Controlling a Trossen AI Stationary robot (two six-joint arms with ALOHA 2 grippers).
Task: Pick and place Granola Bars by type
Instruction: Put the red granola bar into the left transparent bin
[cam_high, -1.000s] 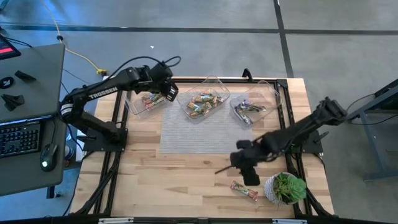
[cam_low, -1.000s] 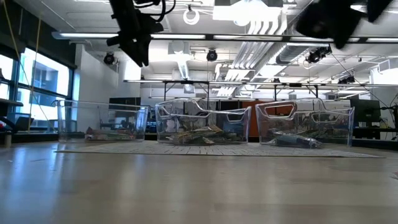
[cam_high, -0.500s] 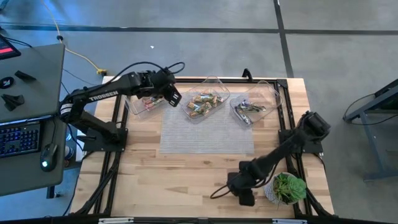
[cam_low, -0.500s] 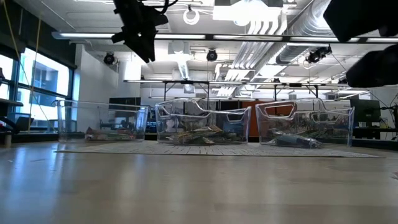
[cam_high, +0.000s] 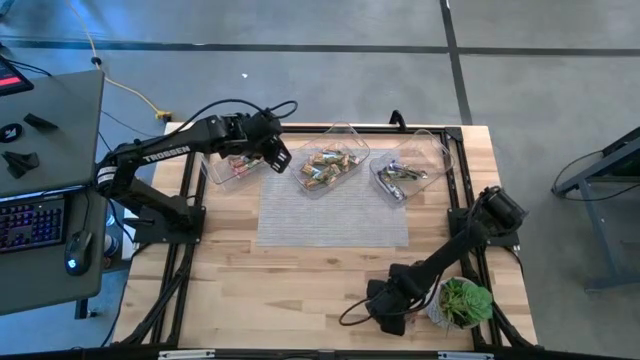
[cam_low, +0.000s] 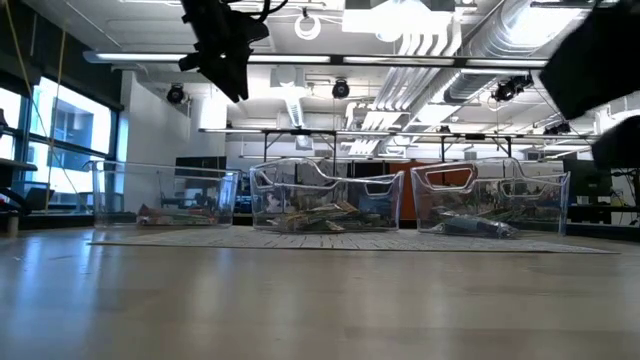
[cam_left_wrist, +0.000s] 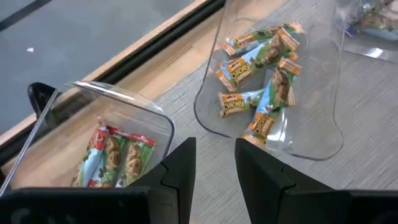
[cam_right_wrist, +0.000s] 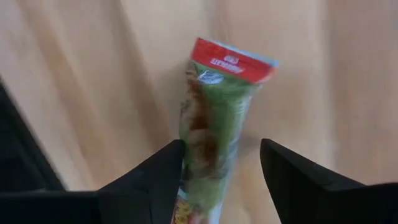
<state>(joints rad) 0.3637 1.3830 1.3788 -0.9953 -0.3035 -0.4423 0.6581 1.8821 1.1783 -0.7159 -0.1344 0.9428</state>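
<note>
One granola bar (cam_right_wrist: 214, 124), in a green wrapper with a red end, lies flat on the bare wood near the table's front right. My right gripper (cam_right_wrist: 221, 168) (cam_high: 388, 314) points down over it, open, one finger on each long side; in the high view the gripper hides the bar. My left gripper (cam_left_wrist: 214, 165) (cam_high: 277, 155) hangs high above the gap between the left tub (cam_high: 232, 168) and the middle tub (cam_high: 328, 166), its fingers slightly apart and holding nothing. More bars lie in the tubs: red-green ones (cam_left_wrist: 118, 155) and tan-orange ones (cam_left_wrist: 261, 74). My right gripper comes from above with its fingers across the bar, near the bar's middle. One finger (cam_right_wrist: 158, 171) stands right at the wrapper's edge (cam_right_wrist: 185, 149); I cannot tell whether it touches. The bar lies flat on the wood.
A third clear tub (cam_high: 405, 172) with darker bars stands at the far right. A grey mat (cam_high: 333, 212) lies before the tubs. A small potted plant (cam_high: 462, 302) stands close to the right of my right gripper. Bare wood lies to the near left.
My right gripper has swung toward the table's near edge and come down over the bar, rolling its wrist on the way. My left gripper has shifted a little toward the table's right, from over the left tub to the gap beside it.
</note>
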